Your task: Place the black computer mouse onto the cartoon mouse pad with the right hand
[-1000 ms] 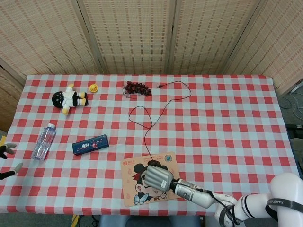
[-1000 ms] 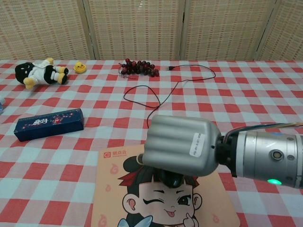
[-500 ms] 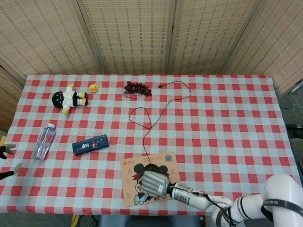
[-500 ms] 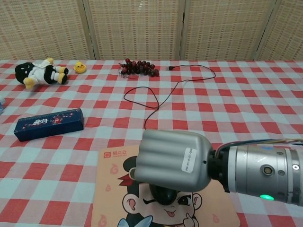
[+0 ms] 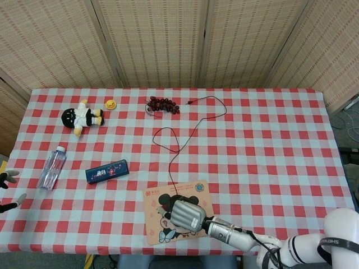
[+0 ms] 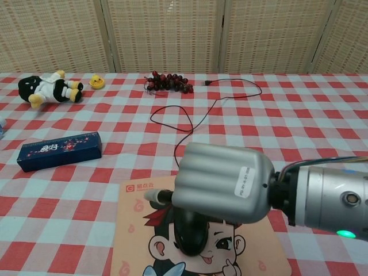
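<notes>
Far left of the cartoon mouse pad, at the table edge: left hand, only fingertips showing, spread apart and holding nothing. Up-left of the pad: plastic water bottle, plush doll, dark blue box. On the pad itself: black computer mouse, resting over the printed cartoon face, cable trailing away toward the far side. Directly over the mouse: right hand, knuckles up, fingers curled down around it; merely covering, no longer gripping. Placement looks essentially done. Left to do, by judgement: lifting clear without dragging the mouse off the pad.
</notes>
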